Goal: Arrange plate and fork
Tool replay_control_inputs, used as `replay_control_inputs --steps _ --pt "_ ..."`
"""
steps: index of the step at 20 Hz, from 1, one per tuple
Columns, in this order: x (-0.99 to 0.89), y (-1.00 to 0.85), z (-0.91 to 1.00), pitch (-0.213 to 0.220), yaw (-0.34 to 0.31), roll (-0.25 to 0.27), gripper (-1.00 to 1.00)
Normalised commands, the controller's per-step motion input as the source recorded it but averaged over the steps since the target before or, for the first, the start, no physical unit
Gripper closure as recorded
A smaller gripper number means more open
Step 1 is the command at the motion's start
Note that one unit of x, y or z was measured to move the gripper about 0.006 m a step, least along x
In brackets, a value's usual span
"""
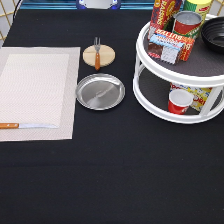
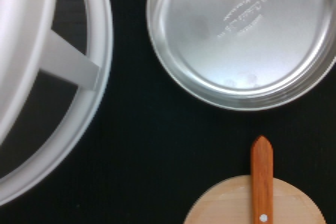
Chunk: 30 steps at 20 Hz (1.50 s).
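The round silver plate (image 1: 100, 91) lies on the black tablecloth just to the right of the placemat (image 1: 37, 92). It also shows in the wrist view (image 2: 240, 50). The fork (image 1: 97, 52), with a brown wooden handle and silver prongs, rests on a small round wooden disc (image 1: 107, 56) just above the plate. In the wrist view the fork's handle (image 2: 262, 180) lies across the disc (image 2: 217, 205). The gripper does not show in the exterior view.
A beige placemat lies at the left with an orange-handled knife (image 1: 25, 125) on its lower edge. A white two-tier turntable rack (image 1: 175, 70) stands at the right, holding a can (image 1: 187, 22), snack packets, a red cup (image 1: 179, 101) and a black bowl (image 1: 215, 32). Its rim shows in the wrist view (image 2: 45, 100).
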Motion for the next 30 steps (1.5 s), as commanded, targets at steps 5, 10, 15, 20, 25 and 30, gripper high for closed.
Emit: replay_control_inputs --steps 5,10,15,20,25,30 --pt "0.18 -0.22 0.02 0.003 0.013 0.000 -1.00" --pt "0.52 -0.58 0.04 0.000 0.037 -0.005 -1.00" --pt "0.70 -0.58 0.01 0.000 0.031 0.001 -1.00" --pt "0.88 -0.31 0.00 0.000 0.054 0.000 -1.00" --pt "0.95 -0.09 -0.08 0.000 0.068 -0.001 -1.00" --pt "0.83 0.00 -0.17 0.000 0.100 0.000 -1.00"
